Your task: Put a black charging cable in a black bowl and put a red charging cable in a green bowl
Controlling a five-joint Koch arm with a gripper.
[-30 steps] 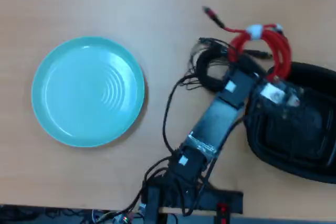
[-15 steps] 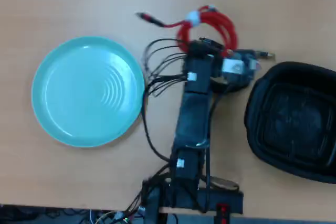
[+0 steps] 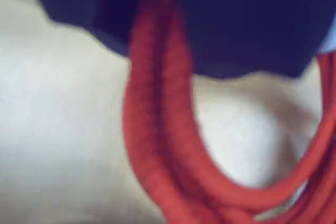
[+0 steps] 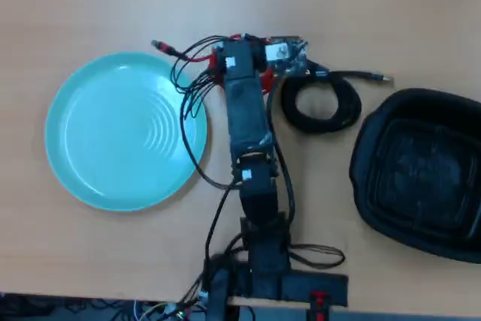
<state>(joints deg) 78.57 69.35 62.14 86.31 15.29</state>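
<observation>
In the blurred wrist view, the red charging cable (image 3: 157, 129) hangs in loops from my gripper (image 3: 160, 9), whose dark jaws are shut on it over pale tabletop. From overhead, my gripper (image 4: 240, 50) is above the table just right of the green bowl (image 4: 83, 133), near its upper right rim. Only bits of the red charging cable (image 4: 197, 58) show from under the gripper, and a plug end points left. The black charging cable (image 4: 319, 107) lies coiled on the table right of the arm. The black bowl (image 4: 364, 163) stands empty at the right.
The arm's thin black wires (image 4: 188, 103) loop over the green bowl's right rim. The arm's base (image 4: 263, 283) is clamped at the table's near edge. Bare wooden tabletop (image 4: 338, 5) lies along the far side.
The arm has swung left, carrying the red cable from beside the black bowl to the green bowl's right rim. The black coil, earlier partly covered by the arm, now lies in plain sight.
</observation>
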